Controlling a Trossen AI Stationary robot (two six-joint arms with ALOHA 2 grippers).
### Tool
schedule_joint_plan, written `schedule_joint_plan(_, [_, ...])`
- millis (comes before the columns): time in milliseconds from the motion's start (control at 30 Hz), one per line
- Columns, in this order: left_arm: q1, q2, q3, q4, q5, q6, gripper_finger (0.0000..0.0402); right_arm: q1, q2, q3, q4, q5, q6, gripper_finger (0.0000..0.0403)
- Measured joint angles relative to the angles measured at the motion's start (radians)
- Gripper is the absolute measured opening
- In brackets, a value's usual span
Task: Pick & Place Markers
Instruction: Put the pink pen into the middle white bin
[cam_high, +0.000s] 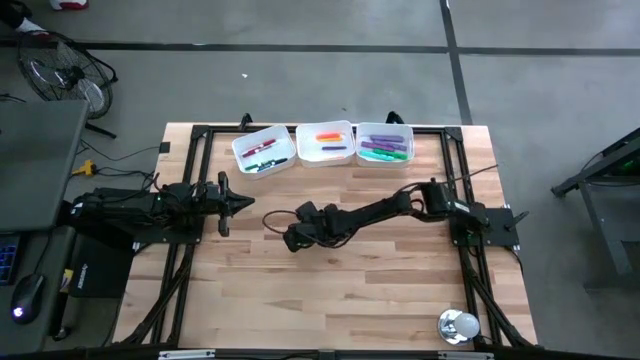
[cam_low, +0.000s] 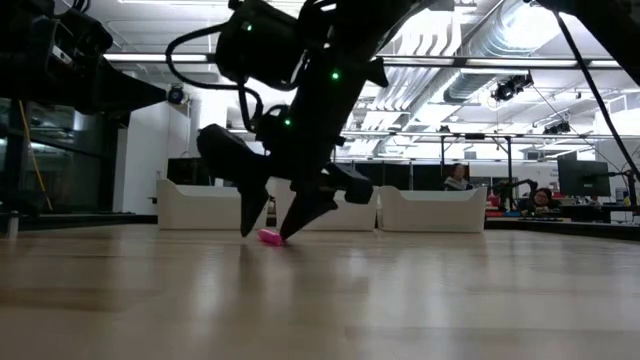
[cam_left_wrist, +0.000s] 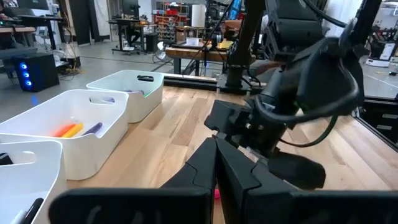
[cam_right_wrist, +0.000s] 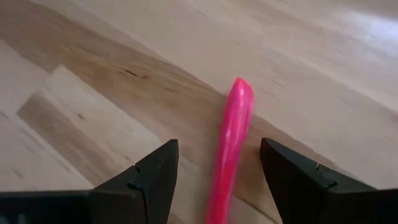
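Right, the tabletop (cam_high: 330, 290) has plenty of bare wood on the near half & down both sides; black frame rails run along its edges. Right gripper (cam_right_wrist: 217, 171) sits low near the middle, jaws apart w/ a pink marker (cam_right_wrist: 231, 134) lying flat on the wood between them, not touching either finger as far as the right wrist view shows. In the low view the same gripper (cam_low: 275, 225) has its tips down at the surface, straddling the pink marker (cam_low: 270, 237).

Left gripper (cam_high: 243, 203) waits at the left side, jaws together, pointing twd the right arm, close to it but apart.

Along the far edge: three white trays side by side. Left tray (cam_high: 263, 150) holds red & dark markers, middle tray (cam_high: 324, 143) orange/yellow & purple ones, right tray (cam_high: 385, 143) purple & green ones. A silver round thing (cam_high: 459, 325) sits at the near right corner.

Marker's lower end is cut off in the right wrist view. From above the right arm hides it entirely. People in the room behind are too small to make out.
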Motion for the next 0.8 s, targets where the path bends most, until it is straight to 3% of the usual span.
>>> schedule_joint_plan(367, [0.000, 0.000, 0.000, 0.000, 0.000, 0.000, 0.0007, -0.018, 0.003, 0.005, -0.072, -0.088, 0.027, 0.0215])
schedule_joint_plan(800, [0.000, 0.000, 0.000, 0.000, 0.000, 0.000, 0.0007, -0.009, 0.003, 0.003, -0.138, -0.174, -0.074, 0.0215])
